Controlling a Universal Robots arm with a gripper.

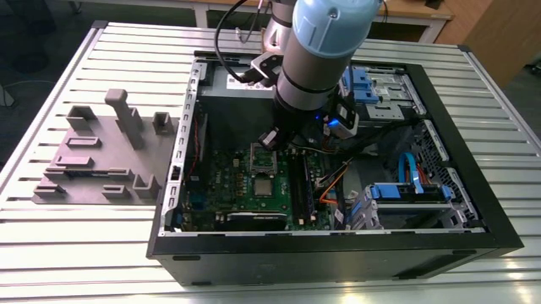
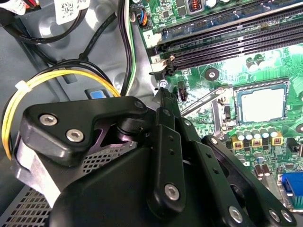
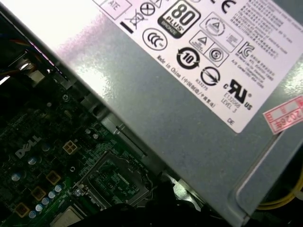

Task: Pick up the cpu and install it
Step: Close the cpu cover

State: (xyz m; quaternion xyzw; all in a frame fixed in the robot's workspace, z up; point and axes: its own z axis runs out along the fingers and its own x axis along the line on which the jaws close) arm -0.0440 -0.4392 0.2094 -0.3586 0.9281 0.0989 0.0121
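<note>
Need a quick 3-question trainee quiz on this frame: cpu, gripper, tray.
1. True or false: the gripper is holding the cpu.
2. Where is the mauve-grey tray? A: inside the case. B: on the table, at the exterior view's left of the case. C: on top of the power supply.
3. Fill in: the cpu lies flat on the green ____, beside the metal socket frame.

Key: 1 false; 2 B; 3 motherboard.

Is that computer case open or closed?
Open: the computer case lies with no side panel, its motherboard exposed.
</note>
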